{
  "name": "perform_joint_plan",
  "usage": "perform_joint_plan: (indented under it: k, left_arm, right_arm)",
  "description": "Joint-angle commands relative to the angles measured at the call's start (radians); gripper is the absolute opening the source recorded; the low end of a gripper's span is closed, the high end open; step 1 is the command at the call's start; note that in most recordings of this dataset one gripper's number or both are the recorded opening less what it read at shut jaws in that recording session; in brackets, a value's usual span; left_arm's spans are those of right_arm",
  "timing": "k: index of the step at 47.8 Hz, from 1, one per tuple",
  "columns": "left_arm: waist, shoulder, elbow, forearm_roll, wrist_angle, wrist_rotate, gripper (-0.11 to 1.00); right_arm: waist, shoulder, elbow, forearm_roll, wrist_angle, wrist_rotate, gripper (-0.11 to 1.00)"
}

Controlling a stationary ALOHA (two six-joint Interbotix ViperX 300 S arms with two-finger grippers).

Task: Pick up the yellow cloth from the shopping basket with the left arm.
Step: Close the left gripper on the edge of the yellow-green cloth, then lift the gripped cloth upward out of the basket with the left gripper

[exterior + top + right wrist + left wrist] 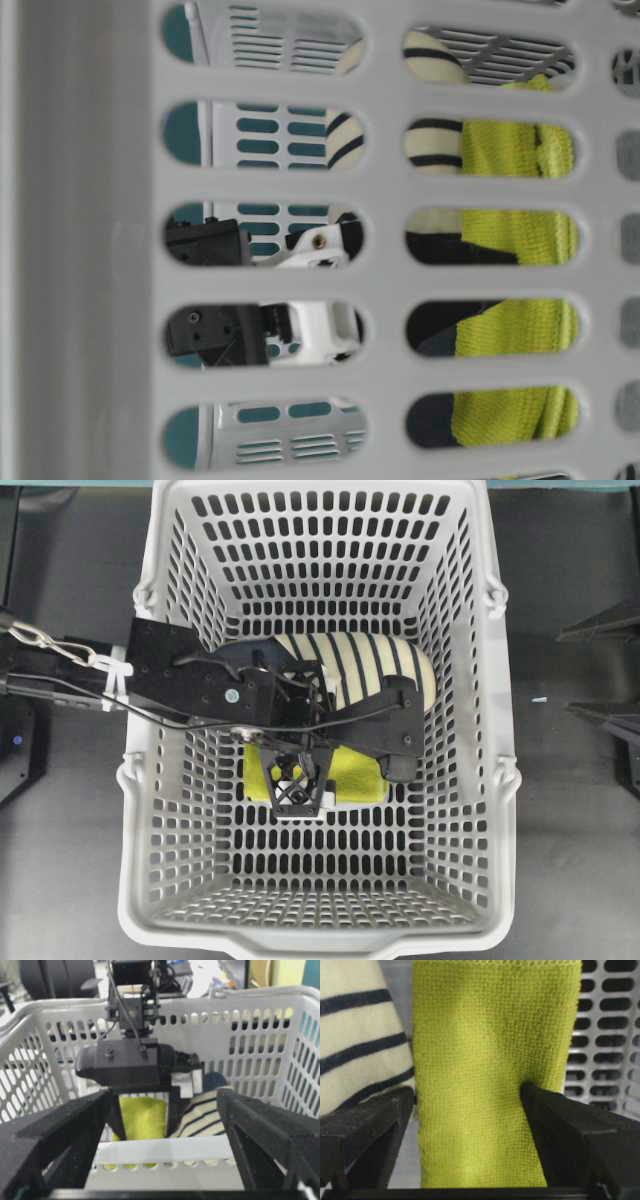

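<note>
The yellow cloth (355,772) lies folded on the floor of the light-grey shopping basket (497,695), just in front of a cream slipper with navy stripes (375,665). My left arm reaches in over the basket's left rim. Its gripper (298,785) points down onto the cloth's left part. In the left wrist view the cloth (485,1060) fills the gap of the left gripper (467,1092); the jaws stand wide apart, one finger (555,1125) denting the cloth's edge, the other touching the opposite edge. My right gripper (165,1094) is open and empty outside the basket wall (165,1152).
The slipper (355,1045) lies right beside the cloth, touching the left finger's side. Slotted basket walls surround the gripper on all sides. The table-level view looks through the wall slots (90,250) at the cloth (510,240) and slipper (435,140). Dark tabletop (570,810) lies around the basket.
</note>
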State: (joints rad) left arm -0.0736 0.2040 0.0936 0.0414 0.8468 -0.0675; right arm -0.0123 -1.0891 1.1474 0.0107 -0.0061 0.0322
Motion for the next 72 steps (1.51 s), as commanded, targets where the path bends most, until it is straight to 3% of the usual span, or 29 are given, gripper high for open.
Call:
perform_joint_plan:
  k: [1,23,45,50,56,62,72]
  left_arm:
    - [0.003,-0.009,-0.005,0.003,-0.014,0.000,0.86]
    - [-0.025,-0.029,-0.087,0.005,0.035,0.008,0.86]
    - [-0.018,0.008,-0.017,0.003,0.028,-0.008,0.85]
    - [-0.018,0.006,-0.017,0.005,0.032,0.012,0.75]
    - [-0.020,-0.006,-0.026,0.005,0.064,0.021,0.38]
    - [-0.025,-0.041,-0.069,0.003,0.112,0.083,0.08]
    - [-0.041,-0.072,-0.273,0.003,0.268,0.132,0.06]
  right_arm:
    - [0.002,0.006,-0.014,0.003,-0.003,0.002,0.81]
    - [0.006,0.000,-0.011,0.003,-0.005,0.003,0.81]
    - [0.012,0.000,-0.003,0.003,-0.005,0.003,0.81]
    - [0.012,0.000,0.000,0.003,-0.008,0.005,0.81]
    - [0.014,0.000,0.000,0.003,-0.009,0.003,0.81]
    - [0.014,0.000,0.000,0.003,-0.009,0.003,0.80]
    - [0.017,-0.002,-0.002,0.003,-0.011,0.015,0.80]
